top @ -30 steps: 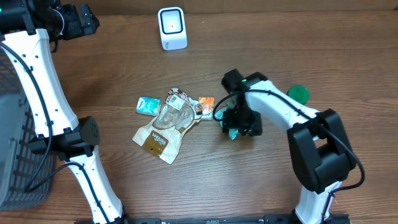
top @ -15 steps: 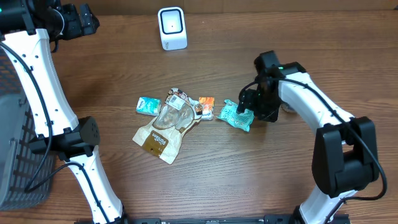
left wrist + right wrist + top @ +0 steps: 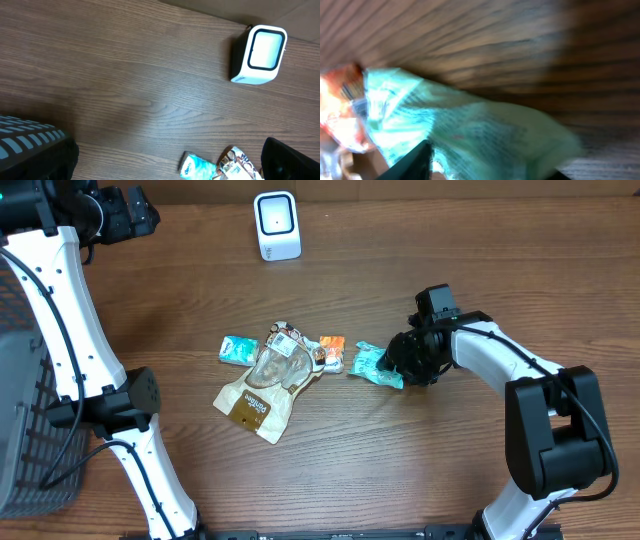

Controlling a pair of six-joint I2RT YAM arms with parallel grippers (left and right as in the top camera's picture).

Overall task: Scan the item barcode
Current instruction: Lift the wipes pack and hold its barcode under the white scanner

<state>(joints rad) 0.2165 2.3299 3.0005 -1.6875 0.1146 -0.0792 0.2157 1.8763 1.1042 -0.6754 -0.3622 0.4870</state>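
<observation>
A crinkled, glossy teal packet lay on the wood-grain table, just beside a heap of foil wrappers. The right gripper sat at its edge; I couldn't tell whether it pinched. The left gripper gaped wide

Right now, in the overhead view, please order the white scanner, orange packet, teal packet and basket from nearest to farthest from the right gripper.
From the right gripper:
1. teal packet, at its fingertips.
2. orange packet, just beyond, in the pile.
3. white scanner, at the table's far edge.
4. basket, far left.
</observation>
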